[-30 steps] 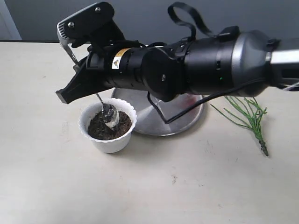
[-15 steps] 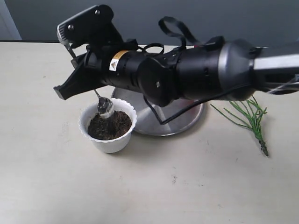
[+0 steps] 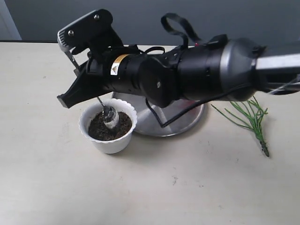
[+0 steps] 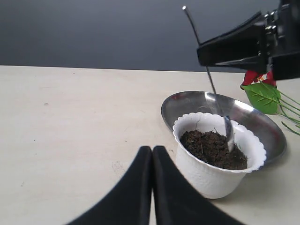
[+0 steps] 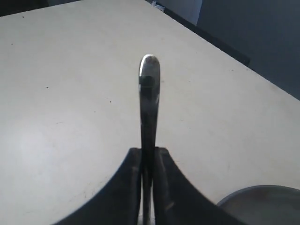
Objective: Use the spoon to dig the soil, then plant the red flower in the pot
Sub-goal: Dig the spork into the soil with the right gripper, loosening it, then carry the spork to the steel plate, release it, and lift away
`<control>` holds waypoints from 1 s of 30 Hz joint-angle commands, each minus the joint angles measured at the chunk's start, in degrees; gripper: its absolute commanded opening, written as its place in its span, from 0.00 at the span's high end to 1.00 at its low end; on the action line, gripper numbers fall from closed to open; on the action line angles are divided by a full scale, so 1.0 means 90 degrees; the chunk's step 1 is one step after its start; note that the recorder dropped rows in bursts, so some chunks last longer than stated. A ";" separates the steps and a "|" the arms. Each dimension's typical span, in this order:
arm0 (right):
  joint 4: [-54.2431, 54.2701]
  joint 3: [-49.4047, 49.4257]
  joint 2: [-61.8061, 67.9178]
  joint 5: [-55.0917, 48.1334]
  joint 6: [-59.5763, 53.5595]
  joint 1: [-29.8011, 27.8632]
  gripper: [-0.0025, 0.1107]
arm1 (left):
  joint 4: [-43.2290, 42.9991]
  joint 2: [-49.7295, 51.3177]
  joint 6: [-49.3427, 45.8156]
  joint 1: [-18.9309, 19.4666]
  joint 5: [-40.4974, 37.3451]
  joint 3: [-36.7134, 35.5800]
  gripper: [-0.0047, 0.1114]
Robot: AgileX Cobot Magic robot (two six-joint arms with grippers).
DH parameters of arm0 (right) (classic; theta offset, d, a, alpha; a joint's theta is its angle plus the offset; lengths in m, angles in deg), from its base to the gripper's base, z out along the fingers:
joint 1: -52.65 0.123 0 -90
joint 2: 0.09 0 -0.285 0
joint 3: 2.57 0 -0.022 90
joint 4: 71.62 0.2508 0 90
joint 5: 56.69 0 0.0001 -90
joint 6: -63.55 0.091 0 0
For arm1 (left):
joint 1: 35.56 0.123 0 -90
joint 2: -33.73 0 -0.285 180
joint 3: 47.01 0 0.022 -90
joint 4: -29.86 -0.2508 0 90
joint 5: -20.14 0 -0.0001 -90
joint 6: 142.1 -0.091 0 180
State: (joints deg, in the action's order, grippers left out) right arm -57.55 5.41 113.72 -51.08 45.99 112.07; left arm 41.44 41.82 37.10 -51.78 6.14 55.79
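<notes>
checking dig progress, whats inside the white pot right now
The pot holds dark soil, with the spoon bowl dipped into it. What lies below the soil surface is hidden.

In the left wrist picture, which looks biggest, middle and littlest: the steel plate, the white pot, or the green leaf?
1. Steel plate, widest, though the pot hides part.
2. Pot, nearly as big, but nearer the camera, so unsure.
3. Green leaf, clearly littlest.

The spoon (image 3: 108, 114) has been lowered again: half a second ago its bowl was lifted to the pot (image 3: 108, 127) rim at 10 o'clock, and now it is dipped back into the soil (image 3: 108, 127) near the centre. The right gripper (image 3: 75, 93) has been brought down slightly with it, the handle clamped between its jaws as before.
</notes>
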 commanded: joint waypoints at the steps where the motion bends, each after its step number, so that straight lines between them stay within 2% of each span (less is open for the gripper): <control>1: -0.0063 0.0005 0.0464 0.0583 -0.0040 -0.0003 0.98 | -0.0010 -0.0034 0.0024 -0.0059 0.0024 -0.0002 0.96; 7: -0.0097 0.0005 0.0122 0.0768 -0.0040 -0.0003 0.98 | -0.0010 -0.0034 0.0024 -0.0059 0.0024 -0.0002 0.96; 14: -0.0239 0.0005 -0.1173 -0.0375 -0.0282 -0.0085 0.98 | -0.0010 -0.0034 0.0024 -0.0059 0.0024 -0.0002 0.96; 16: -0.0239 0.0005 -0.1368 -0.0494 -0.0282 -0.0410 0.98 | -0.0010 -0.0034 0.0024 -0.0059 0.0024 -0.0002 0.96; 19: -0.0244 0.0005 -0.1411 -0.0932 -0.0282 -0.1349 0.98 | -0.0010 -0.0034 0.0024 -0.0059 0.0024 -0.0002 0.96; 22: -0.0987 0.0005 -0.1077 -0.1786 -0.0394 -0.2158 0.98 | -0.0010 -0.0034 0.0024 -0.0059 0.0024 -0.0002 0.96; 26: -0.1563 -0.0162 -0.0672 -0.2558 -0.1039 -0.2217 0.98 | -0.0010 -0.0034 0.0024 -0.0059 0.0024 -0.0002 0.96; 30: -0.1526 -0.0317 -0.0301 -0.2310 -0.1400 -0.2150 0.98 | -0.0010 -0.0034 0.0024 -0.0059 0.0024 -0.0002 0.96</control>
State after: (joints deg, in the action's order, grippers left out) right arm -70.48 3.93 109.39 -73.59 35.76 92.37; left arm 41.44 41.82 37.10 -51.78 6.03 55.79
